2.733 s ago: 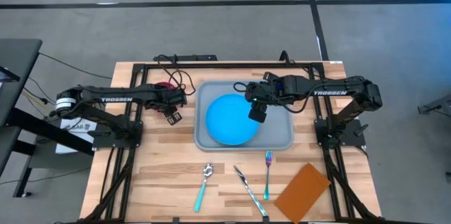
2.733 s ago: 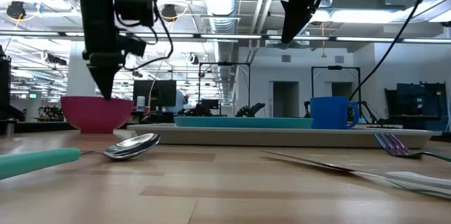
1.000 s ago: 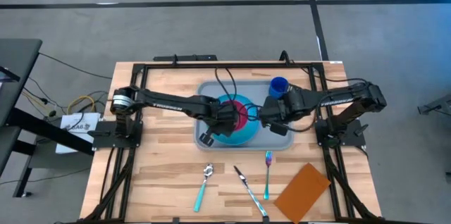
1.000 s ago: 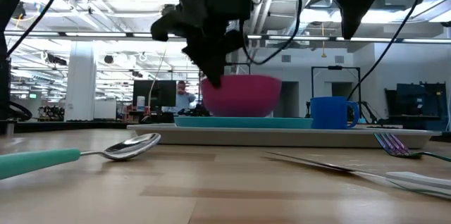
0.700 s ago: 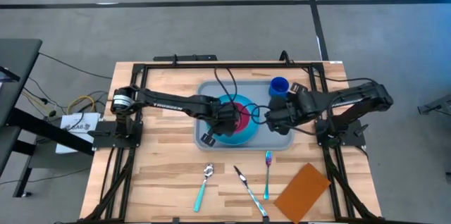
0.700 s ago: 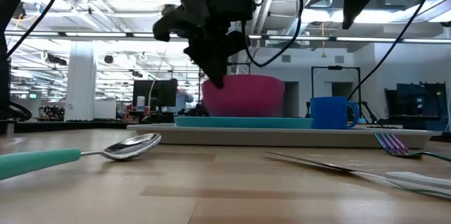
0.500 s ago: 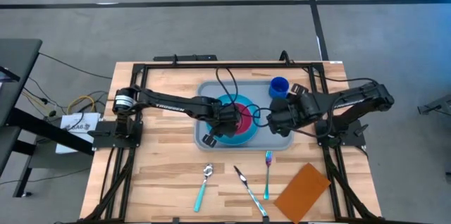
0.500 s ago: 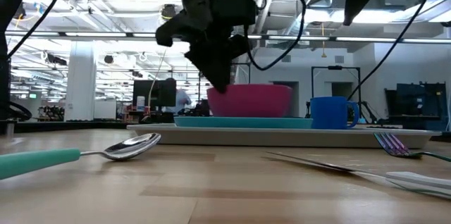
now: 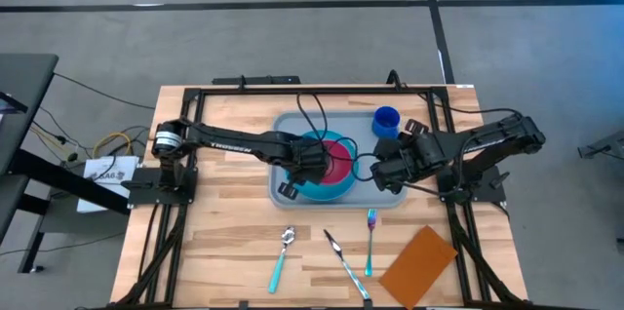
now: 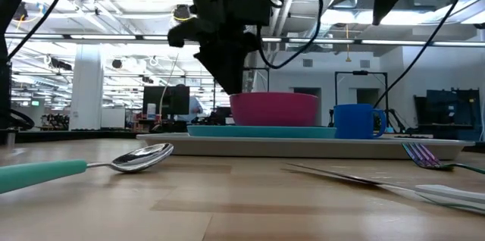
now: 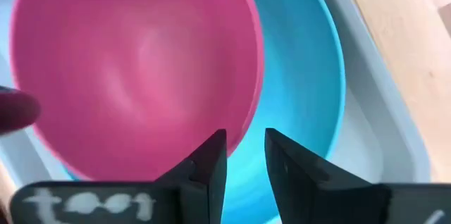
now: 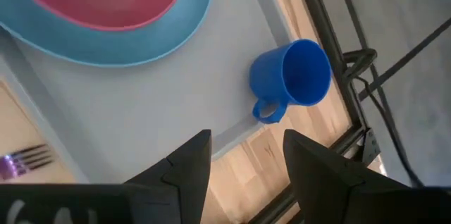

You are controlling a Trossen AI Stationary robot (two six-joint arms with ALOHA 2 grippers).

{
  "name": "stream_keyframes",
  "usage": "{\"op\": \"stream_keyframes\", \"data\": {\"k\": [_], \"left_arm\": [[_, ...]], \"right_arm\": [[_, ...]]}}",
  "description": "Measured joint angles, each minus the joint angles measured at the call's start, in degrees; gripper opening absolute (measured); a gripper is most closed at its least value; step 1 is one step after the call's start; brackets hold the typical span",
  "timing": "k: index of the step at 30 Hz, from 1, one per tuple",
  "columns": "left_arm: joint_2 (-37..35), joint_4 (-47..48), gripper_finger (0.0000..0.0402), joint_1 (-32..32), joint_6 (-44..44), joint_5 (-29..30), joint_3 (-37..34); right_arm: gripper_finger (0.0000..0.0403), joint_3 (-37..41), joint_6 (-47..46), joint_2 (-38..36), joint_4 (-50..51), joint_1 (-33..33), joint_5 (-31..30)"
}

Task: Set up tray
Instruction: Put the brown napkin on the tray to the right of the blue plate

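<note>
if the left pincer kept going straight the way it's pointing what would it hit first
Most likely the rim of the pink bowl, which sits on the blue plate. The left pincer has its fingers open astride that rim, though depth is hard to judge.

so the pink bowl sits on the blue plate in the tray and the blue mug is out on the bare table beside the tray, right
Not quite. The pink bowl does sit on the blue plate in the tray, but the blue mug stands inside the tray too, in a corner. The right wrist view shows it.

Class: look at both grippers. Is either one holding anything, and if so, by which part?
Nothing is held. The left gripper stands open beside the pink bowl rim; the right gripper is open.
</note>
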State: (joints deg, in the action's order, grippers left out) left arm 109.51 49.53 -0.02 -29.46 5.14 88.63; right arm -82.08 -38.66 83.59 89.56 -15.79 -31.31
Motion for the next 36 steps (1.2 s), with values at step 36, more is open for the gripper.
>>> {"op": "stream_keyframes", "data": {"k": [36], "left_arm": [[-20.2,29.6,0.0087,-19.5,37.7,13.9,1.4]], "right_arm": [[0.0171,26.9,-70.4,0.0,-19.5,-43.8,25.3]]}}
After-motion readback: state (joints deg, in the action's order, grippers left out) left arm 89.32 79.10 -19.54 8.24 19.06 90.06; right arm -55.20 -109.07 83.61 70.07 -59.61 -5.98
